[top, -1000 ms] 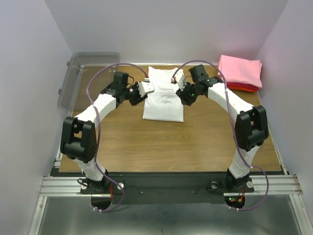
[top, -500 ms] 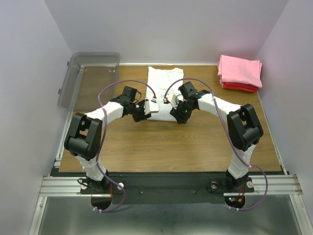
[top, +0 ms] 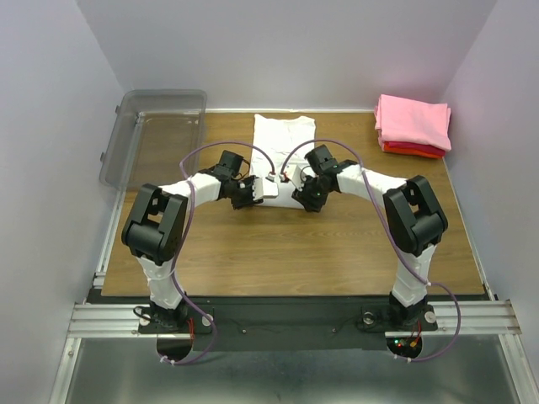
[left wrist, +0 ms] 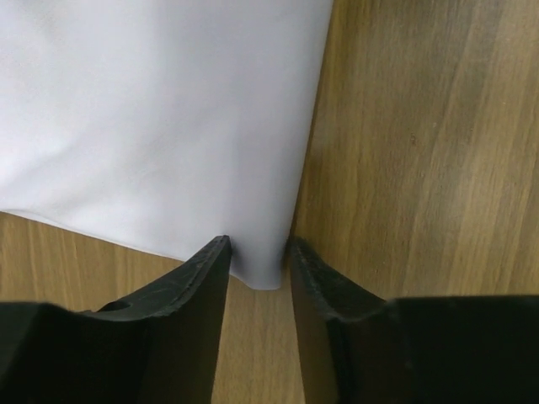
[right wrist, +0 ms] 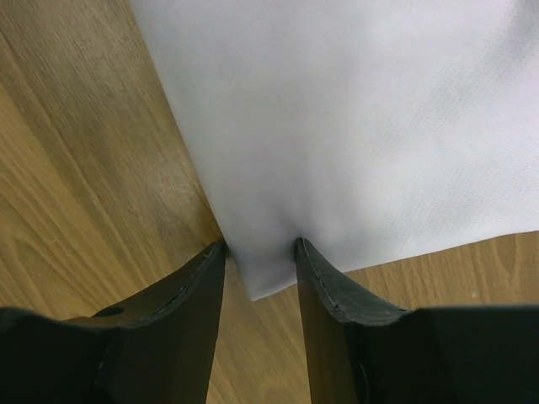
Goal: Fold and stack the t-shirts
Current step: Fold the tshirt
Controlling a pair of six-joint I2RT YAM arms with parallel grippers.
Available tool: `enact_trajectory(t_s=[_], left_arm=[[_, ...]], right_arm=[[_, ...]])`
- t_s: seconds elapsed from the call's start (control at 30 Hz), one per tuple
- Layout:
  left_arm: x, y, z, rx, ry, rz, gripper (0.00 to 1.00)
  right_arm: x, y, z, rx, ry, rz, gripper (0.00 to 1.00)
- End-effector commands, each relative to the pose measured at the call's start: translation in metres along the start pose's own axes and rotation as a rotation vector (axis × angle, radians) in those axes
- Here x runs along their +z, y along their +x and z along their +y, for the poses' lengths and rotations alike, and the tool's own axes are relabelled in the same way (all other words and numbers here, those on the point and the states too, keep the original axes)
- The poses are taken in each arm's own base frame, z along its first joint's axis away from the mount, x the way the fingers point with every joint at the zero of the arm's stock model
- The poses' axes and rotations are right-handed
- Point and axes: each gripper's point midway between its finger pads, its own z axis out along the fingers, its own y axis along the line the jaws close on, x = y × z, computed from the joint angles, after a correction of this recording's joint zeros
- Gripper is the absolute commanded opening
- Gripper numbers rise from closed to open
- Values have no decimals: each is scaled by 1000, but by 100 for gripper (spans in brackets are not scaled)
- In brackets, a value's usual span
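The white t-shirt (top: pixel 285 139) lies lengthwise at the middle back of the table. My left gripper (top: pixel 268 187) and right gripper (top: pixel 290 187) are low at its near edge, close together. In the left wrist view my gripper (left wrist: pixel 258 244) has its jaws narrowed on the shirt's near corner (left wrist: pixel 261 269). In the right wrist view my gripper (right wrist: pixel 258 244) grips the other near corner (right wrist: pixel 265 269) the same way. The pink t-shirt (top: pixel 413 120) lies folded on the folded red one (top: pixel 413 151) at the back right.
A clear grey plastic bin (top: pixel 156 135) stands tilted at the back left corner. The wooden table (top: pixel 278 252) has side walls close on the left, right and back.
Both grippers have moved from the shirt's far half toward the near side and down, coming closer together. The white shirt's near end still lies flat on the table.
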Motion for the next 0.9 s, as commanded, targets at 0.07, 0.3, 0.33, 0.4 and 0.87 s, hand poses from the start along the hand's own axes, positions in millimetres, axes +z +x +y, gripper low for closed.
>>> enact_trajectory(t_s=[0.07, 0.3, 0.33, 0.4, 0.87], left_arm=[[1, -3, 5, 15, 11, 24, 27], [0, -7, 4, 5, 14, 13, 4], [0, -7, 4, 6, 14, 11, 4], [1, -7, 5, 1, 15, 12, 4], [-1, -14, 5, -25, 22, -13, 3]], right_arm=[[2, 11, -3, -27, 46, 32, 45], [-28, -3, -8, -37, 119, -8, 55], [-27, -1, -7, -44, 115, -5, 54], [-23, 4, -5, -44, 105, 11, 52], [-2, 12, -8, -30, 88, 40, 1]])
